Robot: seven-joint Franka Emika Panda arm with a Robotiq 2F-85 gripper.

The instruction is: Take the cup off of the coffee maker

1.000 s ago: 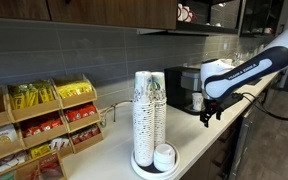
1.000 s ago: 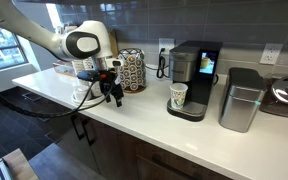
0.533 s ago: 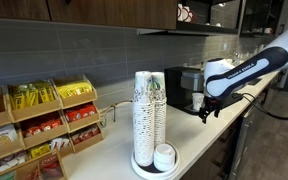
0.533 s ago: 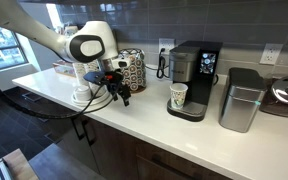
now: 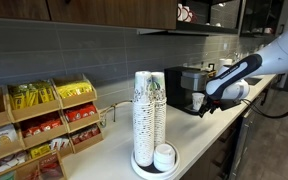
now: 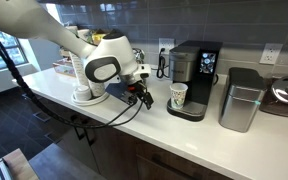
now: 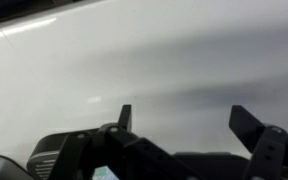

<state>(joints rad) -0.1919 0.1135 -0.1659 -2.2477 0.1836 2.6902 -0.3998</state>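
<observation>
I count one coffee maker (image 6: 192, 72) and one small white paper cup (image 6: 178, 96). There is one silver-grey container (image 6: 241, 100), and there are two wall outlets (image 6: 166, 46) on the tile. In an exterior view I can separate two tall stacks of white cups (image 5: 149, 105) for certain; whether another stands behind them I cannot tell. One short stack of white lids (image 5: 165, 156). One wooden snack rack (image 5: 44, 125), its yellow and red packets too crowded for me to count. I am driving one arm (image 6: 104, 68) with one gripper (image 7: 184, 125), and my wrist view shows two fingers (image 7: 246, 123).
</observation>
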